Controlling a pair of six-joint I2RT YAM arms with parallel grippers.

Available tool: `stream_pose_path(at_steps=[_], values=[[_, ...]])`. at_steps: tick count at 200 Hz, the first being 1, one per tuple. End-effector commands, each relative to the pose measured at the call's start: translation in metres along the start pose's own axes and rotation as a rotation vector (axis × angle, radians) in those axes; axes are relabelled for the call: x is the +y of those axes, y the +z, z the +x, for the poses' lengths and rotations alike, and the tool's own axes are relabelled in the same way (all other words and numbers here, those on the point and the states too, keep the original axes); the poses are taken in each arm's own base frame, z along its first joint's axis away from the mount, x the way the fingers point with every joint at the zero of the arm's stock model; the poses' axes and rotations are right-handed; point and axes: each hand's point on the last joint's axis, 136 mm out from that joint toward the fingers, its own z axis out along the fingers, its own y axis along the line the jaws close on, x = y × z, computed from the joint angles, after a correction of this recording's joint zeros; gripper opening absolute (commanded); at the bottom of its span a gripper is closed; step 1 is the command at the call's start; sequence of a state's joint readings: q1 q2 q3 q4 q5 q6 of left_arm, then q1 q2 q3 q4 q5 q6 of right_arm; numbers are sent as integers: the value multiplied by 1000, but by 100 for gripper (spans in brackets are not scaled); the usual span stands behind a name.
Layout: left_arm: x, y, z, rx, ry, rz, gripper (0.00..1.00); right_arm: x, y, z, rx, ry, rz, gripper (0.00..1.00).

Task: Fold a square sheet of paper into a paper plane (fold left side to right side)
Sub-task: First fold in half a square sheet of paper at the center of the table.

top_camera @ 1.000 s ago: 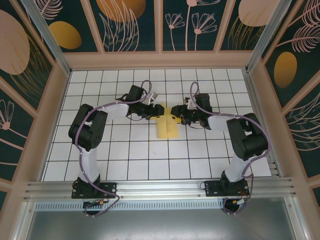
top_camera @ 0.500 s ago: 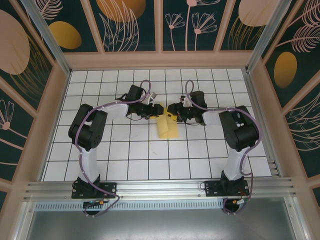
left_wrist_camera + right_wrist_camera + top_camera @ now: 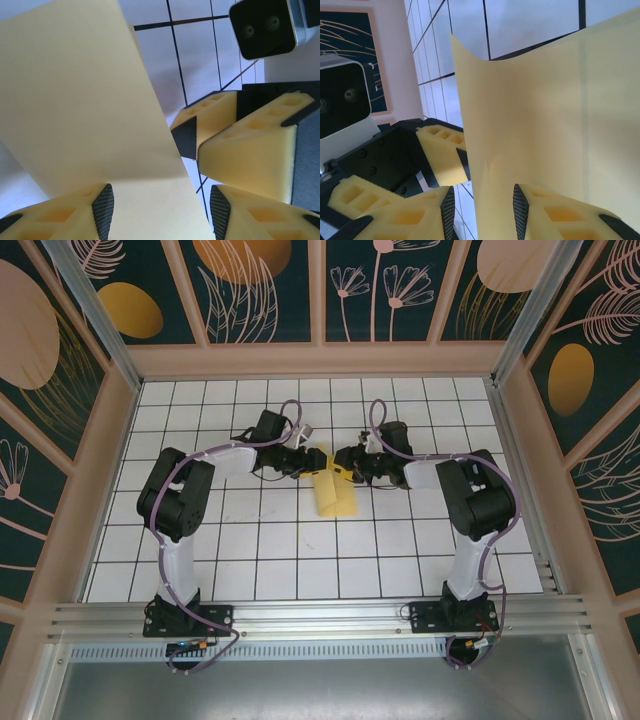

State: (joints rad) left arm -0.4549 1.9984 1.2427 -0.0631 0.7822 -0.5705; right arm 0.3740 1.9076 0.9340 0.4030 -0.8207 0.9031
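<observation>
The square sheet of paper (image 3: pixel 336 496) is yellow and lies at mid table. Its far end is curled up off the tiles between both grippers. My left gripper (image 3: pixel 312 462) reaches it from the left and my right gripper (image 3: pixel 346 464) from the right, tips almost meeting. In the left wrist view the sheet (image 3: pixel 85 100) runs between the foam fingers (image 3: pixel 60 215); my left gripper (image 3: pixel 162 202) has its jaws apart, with a sliver of tile showing beside the right finger. In the right wrist view the paper (image 3: pixel 535 115) passes between the jaws of my right gripper (image 3: pixel 482 207), also apart.
The white grid table (image 3: pixel 260 560) is walled by a tan frame (image 3: pixel 520 440) on three sides. The aluminium rail (image 3: pixel 320 615) with both arm bases runs along the near edge. Each wrist view shows the other gripper's foam fingers (image 3: pixel 250 135) (image 3: pixel 442 155) close by.
My right gripper has swung left, closer to the raised end of the paper and to my left gripper. The left arm has barely moved.
</observation>
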Motion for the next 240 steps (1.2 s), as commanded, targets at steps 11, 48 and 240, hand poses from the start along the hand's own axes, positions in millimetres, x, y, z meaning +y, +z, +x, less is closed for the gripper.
stream_pose_path(at_steps=[11,48,240], values=[[-16,3,-1,16,31,49,54,6,-15,-3,-11,-21,-19,40],[-18,4,-1,18,34,51,52,12,-22,-11,-19,-35,-39,40],[-21,-4,-4,-12,50,15,55,6,-3,-9,24,-64,35,4]])
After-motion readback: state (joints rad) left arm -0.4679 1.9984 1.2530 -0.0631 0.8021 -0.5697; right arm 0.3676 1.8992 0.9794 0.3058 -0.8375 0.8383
